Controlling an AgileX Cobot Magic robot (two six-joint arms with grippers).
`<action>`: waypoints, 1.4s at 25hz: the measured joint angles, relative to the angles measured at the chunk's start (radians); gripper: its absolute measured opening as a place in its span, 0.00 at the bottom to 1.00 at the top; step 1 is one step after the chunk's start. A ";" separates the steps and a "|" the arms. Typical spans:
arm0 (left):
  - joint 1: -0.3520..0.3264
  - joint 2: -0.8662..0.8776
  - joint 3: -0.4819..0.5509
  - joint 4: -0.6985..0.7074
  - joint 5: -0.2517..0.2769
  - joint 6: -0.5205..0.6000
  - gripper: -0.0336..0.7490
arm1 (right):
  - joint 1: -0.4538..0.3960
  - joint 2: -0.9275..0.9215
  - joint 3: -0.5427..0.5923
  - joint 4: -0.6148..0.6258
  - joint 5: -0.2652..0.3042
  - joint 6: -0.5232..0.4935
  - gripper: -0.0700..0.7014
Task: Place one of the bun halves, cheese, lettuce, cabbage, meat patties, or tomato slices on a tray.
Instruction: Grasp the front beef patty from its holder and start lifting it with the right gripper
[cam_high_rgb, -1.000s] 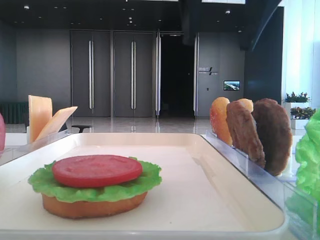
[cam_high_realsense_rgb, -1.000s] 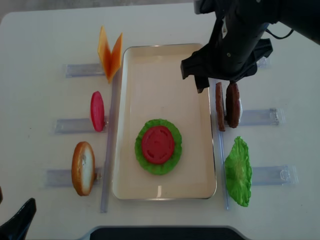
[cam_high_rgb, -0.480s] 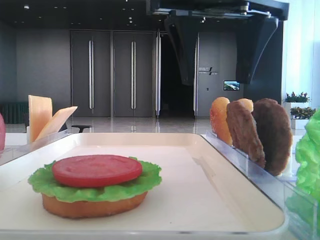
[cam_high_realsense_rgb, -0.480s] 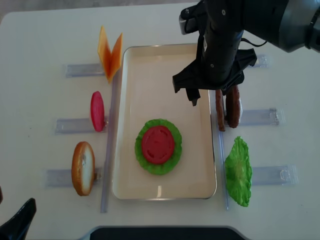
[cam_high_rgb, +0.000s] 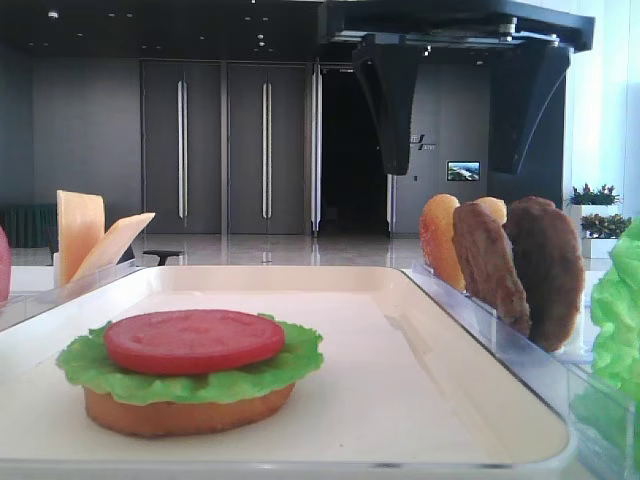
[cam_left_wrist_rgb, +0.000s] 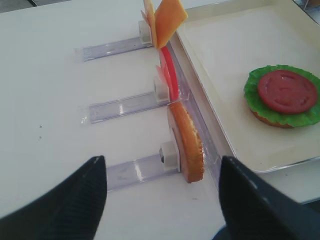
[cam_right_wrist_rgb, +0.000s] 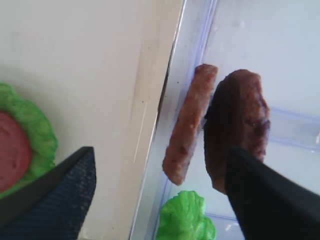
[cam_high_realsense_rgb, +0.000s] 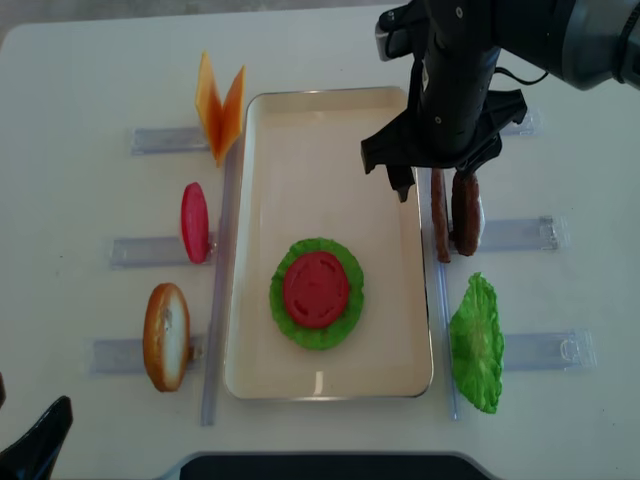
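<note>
The tray (cam_high_realsense_rgb: 260, 200) is creamy white. On it sit green lettuce (cam_high_realsense_rgb: 345, 325) and a red tomato slice (cam_high_realsense_rgb: 316, 289). The meat patties (cam_high_realsense_rgb: 465, 210) are dark brown, the cheese (cam_high_realsense_rgb: 220, 110) orange-yellow.

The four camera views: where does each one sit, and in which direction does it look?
Low exterior view: at tray-rim height, looking level along the cream-white rectangular tray; the open right gripper hangs above.
Overhead exterior view: above the table, looking straight down; the right arm hangs over the two dark brown round meat patties.
Right wrist view: looking down between open fingers at the patties.
Left wrist view: tilted down at the golden-tan oval bun half in its rack; the left gripper is open.
All four show the flat red tomato slice on frilly green lettuce.
</note>
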 joint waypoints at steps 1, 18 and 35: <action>0.000 0.000 0.000 0.000 0.000 0.000 0.73 | 0.000 0.000 0.000 0.005 0.000 -0.001 0.79; 0.000 0.000 0.000 0.000 0.000 0.000 0.73 | 0.000 0.000 0.028 0.034 0.000 -0.016 0.79; 0.000 0.000 0.000 0.000 0.000 0.000 0.73 | -0.011 0.001 0.071 0.042 -0.013 -0.016 0.79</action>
